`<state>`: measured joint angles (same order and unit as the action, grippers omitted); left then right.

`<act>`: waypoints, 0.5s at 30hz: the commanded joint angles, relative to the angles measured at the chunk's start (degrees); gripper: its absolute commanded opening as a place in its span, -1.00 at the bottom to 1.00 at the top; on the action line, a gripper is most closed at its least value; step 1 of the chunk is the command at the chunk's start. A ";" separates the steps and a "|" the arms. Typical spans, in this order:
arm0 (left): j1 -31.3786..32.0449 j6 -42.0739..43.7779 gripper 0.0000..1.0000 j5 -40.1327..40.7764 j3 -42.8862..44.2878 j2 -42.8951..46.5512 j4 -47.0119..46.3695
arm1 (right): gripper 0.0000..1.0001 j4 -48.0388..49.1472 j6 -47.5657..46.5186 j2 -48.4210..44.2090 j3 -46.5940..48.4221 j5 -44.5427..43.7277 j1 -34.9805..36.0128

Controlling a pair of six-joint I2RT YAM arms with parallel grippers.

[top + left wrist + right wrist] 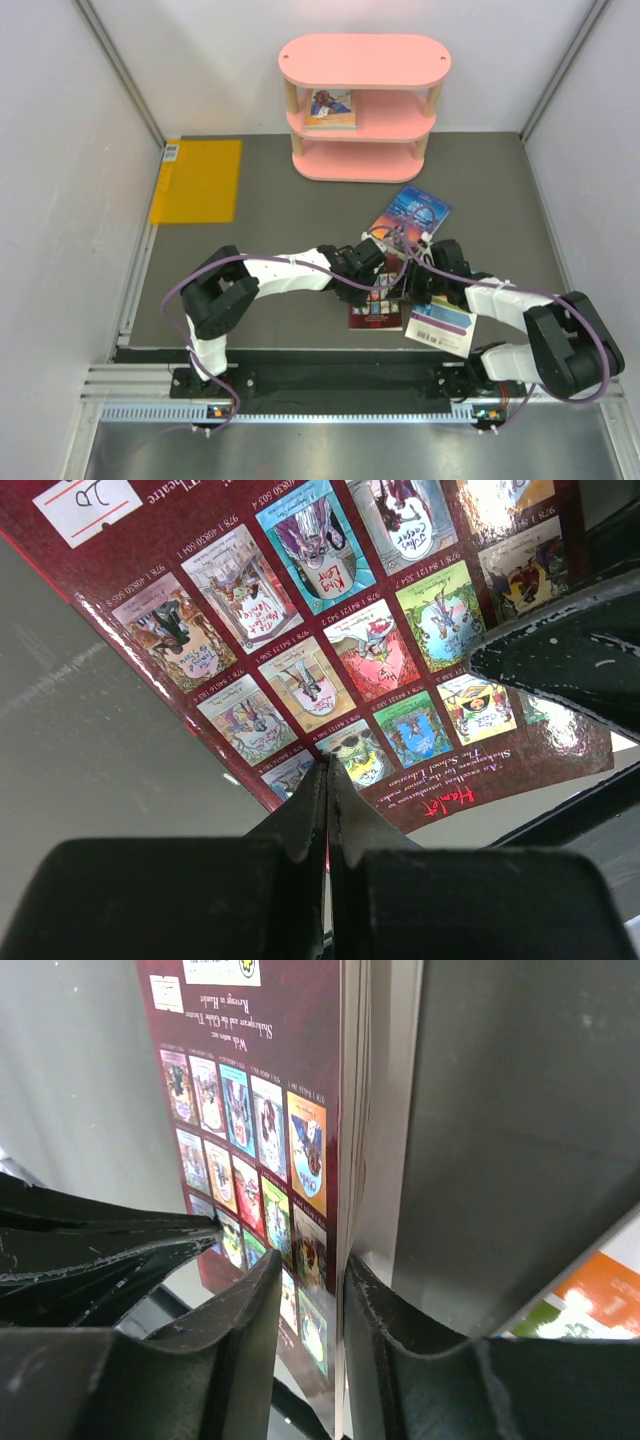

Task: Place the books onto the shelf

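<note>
A dark red picture-grid book (375,310) sits between both grippers at the middle of the floor mat. In the left wrist view its cover (330,630) fills the frame, and my left gripper (328,763) is shut with its tips against the cover's lower edge. My right gripper (312,1260) straddles the book's page edge (345,1110): one finger touches the pages, the other stands a little off the cover. A blue book (410,215) lies just beyond them, and a white colour-striped book (442,322) lies near the right arm. The pink shelf (365,60) holds one book (330,110) on its middle tier.
A flat yellow-orange rectangle (198,180) lies on the floor at the far left. White walls close in both sides. A metal rail (300,395) runs along the near edge by the arm bases. An orange and green patch (590,1305) shows low at the right wrist view's edge.
</note>
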<state>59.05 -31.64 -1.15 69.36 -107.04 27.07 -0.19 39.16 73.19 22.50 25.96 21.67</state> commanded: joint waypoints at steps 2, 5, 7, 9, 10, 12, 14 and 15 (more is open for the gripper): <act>0.72 -1.32 -1.00 -1.49 -1.16 -4.49 -2.19 | -0.48 6.33 1.18 2.05 0.53 4.71 0.74; 0.81 -1.41 -1.00 -1.23 -1.42 -4.31 -2.28 | -0.70 8.44 1.80 2.40 0.61 5.24 1.09; 0.72 -1.67 -1.00 0.34 -1.34 -4.05 -1.76 | -0.91 9.32 2.33 2.66 0.44 5.25 1.09; 0.63 -1.67 -0.77 3.67 -1.16 -2.56 0.60 | -1.00 9.42 2.59 2.66 0.53 4.81 1.18; 0.63 -1.93 -0.53 8.05 -0.81 -1.69 2.18 | -1.00 9.33 2.59 2.40 0.70 4.55 1.09; 0.02 -2.11 0.05 12.99 -0.90 1.83 5.69 | -1.00 9.15 2.42 2.14 1.22 3.84 1.09; -0.77 -2.55 0.62 18.43 -1.86 6.20 7.03 | -1.00 9.76 2.42 2.40 1.93 3.32 1.00; -2.08 -2.81 0.71 19.24 -2.65 7.80 6.68 | -1.00 10.11 2.33 2.75 2.89 3.31 1.00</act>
<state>59.96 -33.56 4.75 69.43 -105.34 27.73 5.87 41.15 75.29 22.52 28.73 22.13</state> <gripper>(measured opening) 0.752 0.031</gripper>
